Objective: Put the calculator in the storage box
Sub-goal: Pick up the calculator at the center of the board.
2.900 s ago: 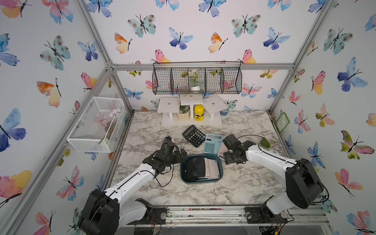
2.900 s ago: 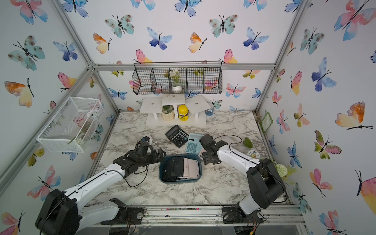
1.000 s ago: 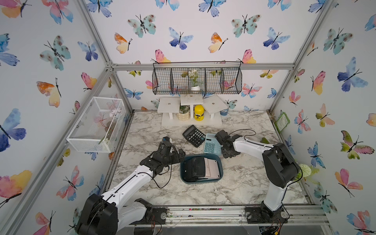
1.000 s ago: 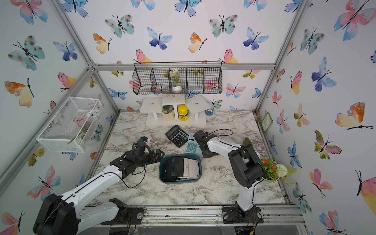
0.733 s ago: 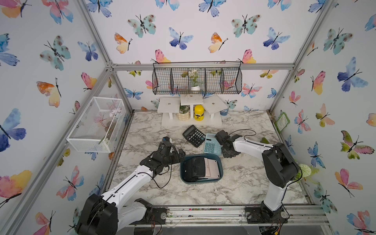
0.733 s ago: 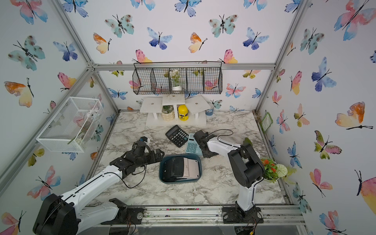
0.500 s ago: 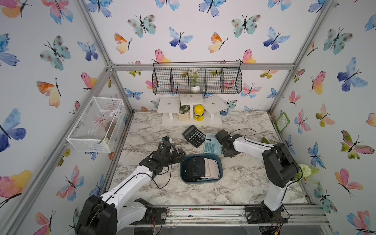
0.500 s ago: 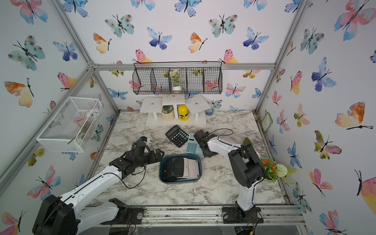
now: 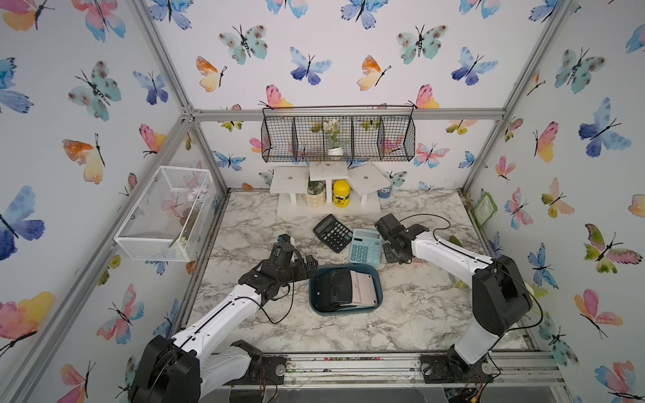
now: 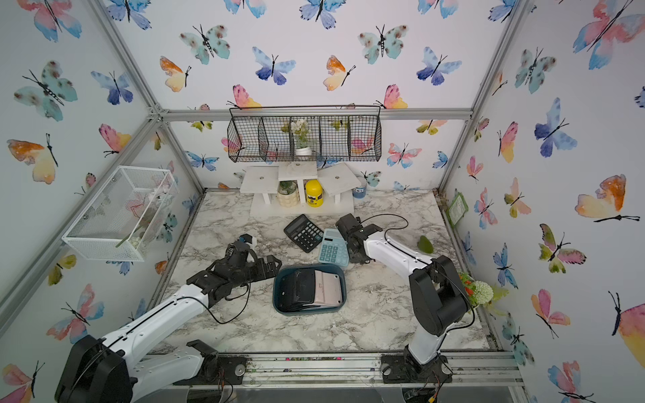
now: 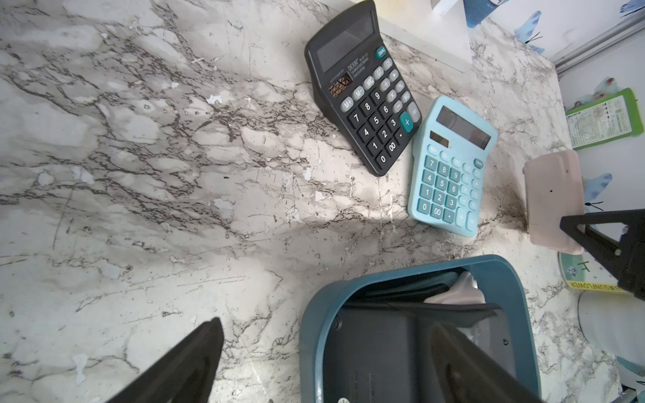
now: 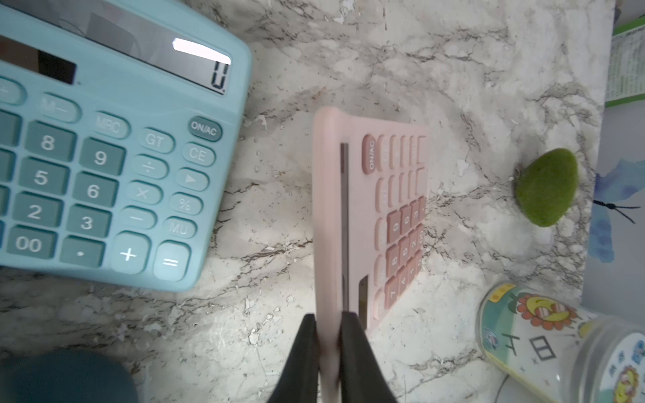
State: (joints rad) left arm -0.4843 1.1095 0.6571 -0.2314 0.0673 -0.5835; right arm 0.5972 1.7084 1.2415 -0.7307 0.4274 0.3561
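A marble-patterned tabletop [image 9: 244, 223] fills the floor of a booth papered with butterflies. Two white robot arms reach in from its near edge.

Near the middle sits the storage box [image 9: 343, 311], a shallow teal tub. It already holds a dark calculator lying back-up and a pale pink flat item beside it. Just beyond the box, a blue calculator [image 9: 364, 247] and a black calculator [image 9: 332, 233] lie flat with their keys up, close together.

The left tool [image 9: 310, 268] hangs just beside the box's left rim, jaws wide apart and holding nothing. The right tool [image 12: 328, 324] is outside the box, just to the right of the blue calculator. Its jaws are clamped on a pink calculator [image 12: 349, 209].

The right wrist view shows this calculator turned on edge, keys facing away from the blue one. It is pinched across its thin body at one end. Whether its lower edge touches the tabletop cannot be told.

The step in hand appears to be lifting the pink calculator and carrying it to the box.
- **Lift:** rising straight up first should clear the blue calculator and the box's flared rim.
- **Carry:** the pinch is at one end, so the body may swing or slip, and slow, steady travel seems wise.
- **Release:** the box is partly full, so laying the calculator flat over its contents should keep it off the rim.
- **Spacing:** the right arm should also stay clear of the left tool beside the box.
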